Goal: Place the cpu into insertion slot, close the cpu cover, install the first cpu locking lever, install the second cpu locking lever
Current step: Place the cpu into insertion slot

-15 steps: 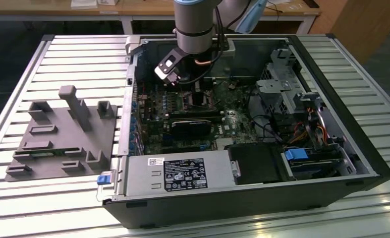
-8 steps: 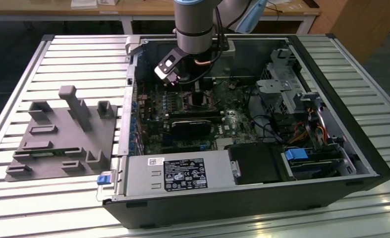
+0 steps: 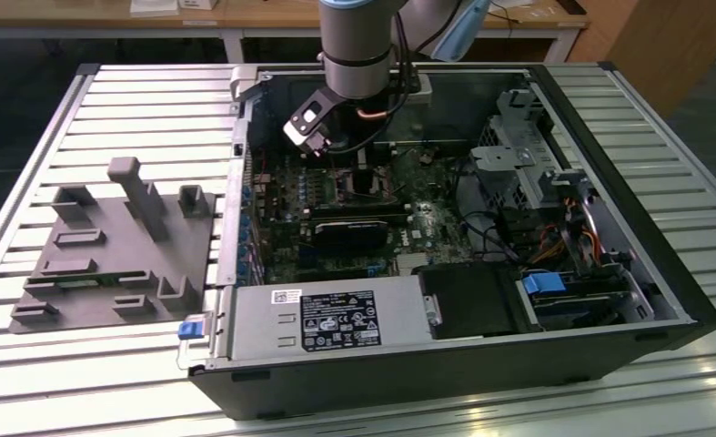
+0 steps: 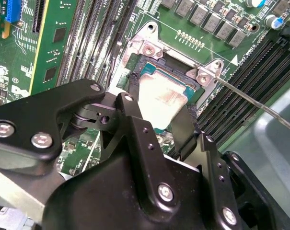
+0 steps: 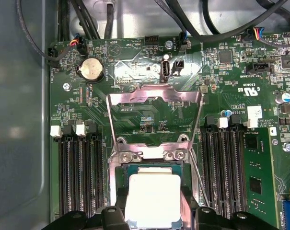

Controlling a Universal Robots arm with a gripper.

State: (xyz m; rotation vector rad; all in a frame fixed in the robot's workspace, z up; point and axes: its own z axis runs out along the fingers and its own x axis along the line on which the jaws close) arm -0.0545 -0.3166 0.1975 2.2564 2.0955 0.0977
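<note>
Black fingers of the tool clasp the chip by two opposite edges at the socket, cover raised. Likely light, stiff and delicate underneath, so those edges look the safest hold.

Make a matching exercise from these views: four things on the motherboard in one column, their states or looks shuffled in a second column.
1. cpu
2. cpu cover
3. coin battery
4. memory slots

A. long and dark, on both sides of the insertion slot
B. swung open, off the insertion slot
C. lying in the insertion slot
D. round and silvery

Pairs: 1-C, 2-B, 3-D, 4-A
</note>
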